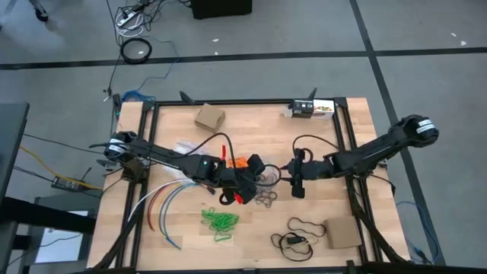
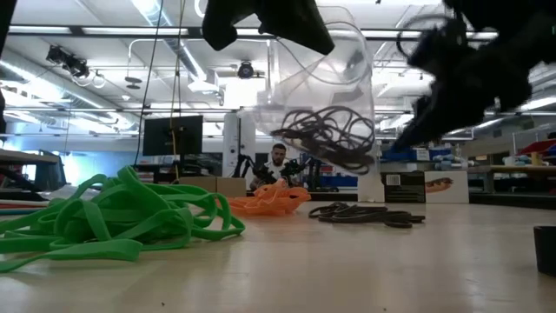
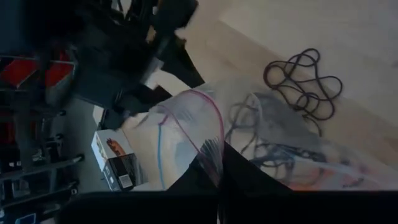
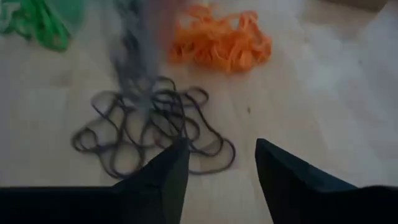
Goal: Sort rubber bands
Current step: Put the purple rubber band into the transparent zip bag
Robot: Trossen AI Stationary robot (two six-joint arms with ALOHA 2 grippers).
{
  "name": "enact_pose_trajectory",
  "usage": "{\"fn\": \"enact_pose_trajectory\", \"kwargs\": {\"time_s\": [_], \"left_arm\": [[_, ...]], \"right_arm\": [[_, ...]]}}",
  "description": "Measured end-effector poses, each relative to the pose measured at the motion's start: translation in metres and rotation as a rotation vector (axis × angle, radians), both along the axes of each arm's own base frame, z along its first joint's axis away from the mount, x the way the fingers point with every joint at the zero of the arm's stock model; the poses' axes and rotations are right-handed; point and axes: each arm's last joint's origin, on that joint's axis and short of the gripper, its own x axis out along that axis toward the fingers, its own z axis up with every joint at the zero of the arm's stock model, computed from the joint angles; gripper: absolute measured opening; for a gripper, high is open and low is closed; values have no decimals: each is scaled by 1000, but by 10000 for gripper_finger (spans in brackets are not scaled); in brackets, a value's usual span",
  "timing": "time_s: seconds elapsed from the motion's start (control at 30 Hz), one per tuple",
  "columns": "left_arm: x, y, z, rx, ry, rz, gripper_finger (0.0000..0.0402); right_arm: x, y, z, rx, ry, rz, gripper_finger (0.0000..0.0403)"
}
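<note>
At table point(image 1: 251, 236) centre we see dark rubber bands point(image 4: 149, 127) lying loose, more dark bands point(image 2: 334, 135) inside clear plastic bag point(image 2: 347, 61) raised above them. Orange heap point(image 4: 221, 37) beside dark ones, green heap point(image 1: 220, 221) nearer front edge. Left end effector point(image 1: 255, 169) clamped on bag rim. Right end effector point(image 4: 217, 165) above loose dark bands, fingers apart, holding nothing.

Both arms reach inward over the surface, wrists near its middle. Left gripper point(image 1: 257, 169): jaws closed tight, raised above the surface. Right gripper point(image 4: 217, 163): jaws parted, nothing between them, just beside the left gripper.
</note>
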Motion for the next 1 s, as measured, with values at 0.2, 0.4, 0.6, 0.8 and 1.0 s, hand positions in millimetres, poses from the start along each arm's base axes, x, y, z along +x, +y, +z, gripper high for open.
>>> {"fn": "enact_pose_trajectory", "kwargs": {"time_s": [0.2, 0.4, 0.6, 0.8, 1.0], "left_arm": [[0, 0, 0, -4, -6, 3, 0], [0, 0, 0, -24, -3, 10, 0], [-2, 0, -2, -25, 20, 15, 0], [-3, 1, -3, -25, 36, 20, 0], [-3, 0, -3, -34, 39, 16, 0]], "right_arm": [[8, -15, -32, -49, 32, 41, 159], [30, -30, -55, -41, 133, 39, 157], [47, -38, -70, -9, 186, 44, 98], [47, -35, -66, -18, 183, 66, 5], [31, -37, -41, -40, 193, 22, 0]]}}
